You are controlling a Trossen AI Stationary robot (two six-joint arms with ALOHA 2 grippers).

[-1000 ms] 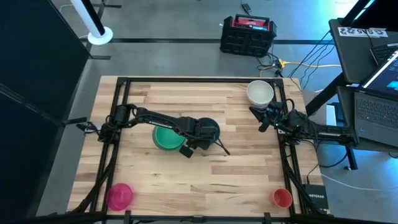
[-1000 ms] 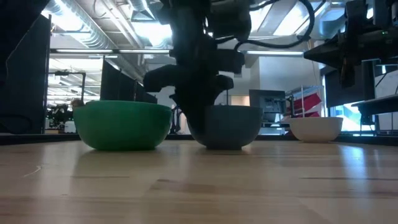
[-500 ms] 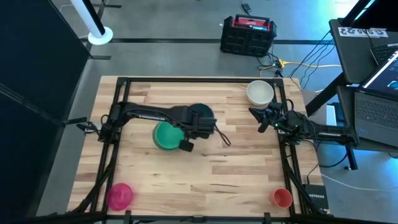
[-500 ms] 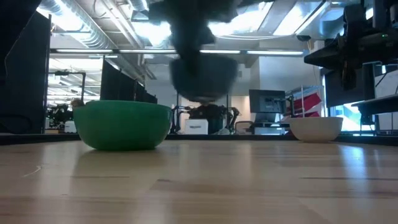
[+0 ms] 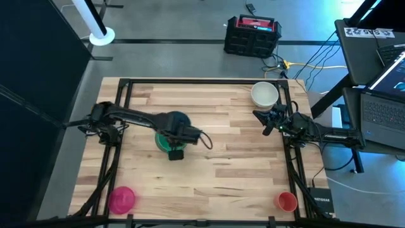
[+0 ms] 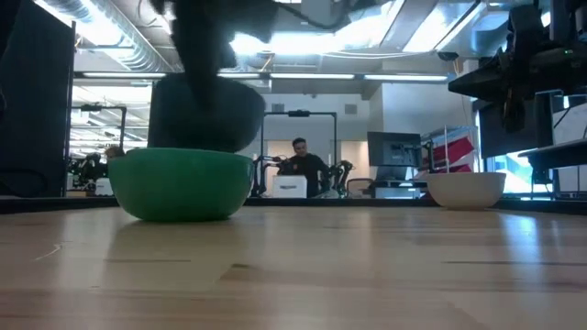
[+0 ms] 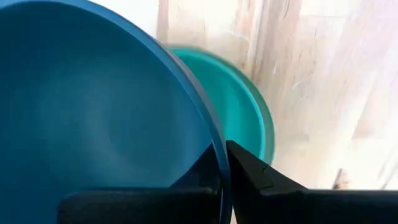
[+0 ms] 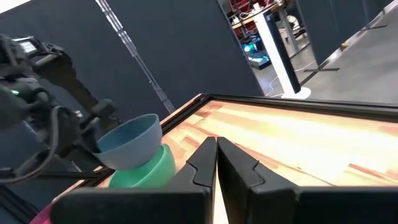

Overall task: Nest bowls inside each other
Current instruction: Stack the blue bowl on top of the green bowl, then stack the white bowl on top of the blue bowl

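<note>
Left gripper: fingers pinched on the rim of 1 dark blue bowl, carried clear of the wooden table directly above the teal-green bowl, which sits on the boards left of centre (the low view shows the blue bowl's base hanging just over the green rim). Right gripper: fingers pressed together, holding nothing, parked at the table's right edge just beside 1 white bowl near the far right corner. Pink bowl: near left corner, well apart from the rest. Red bowl: near right corner, likewise apart.
</note>
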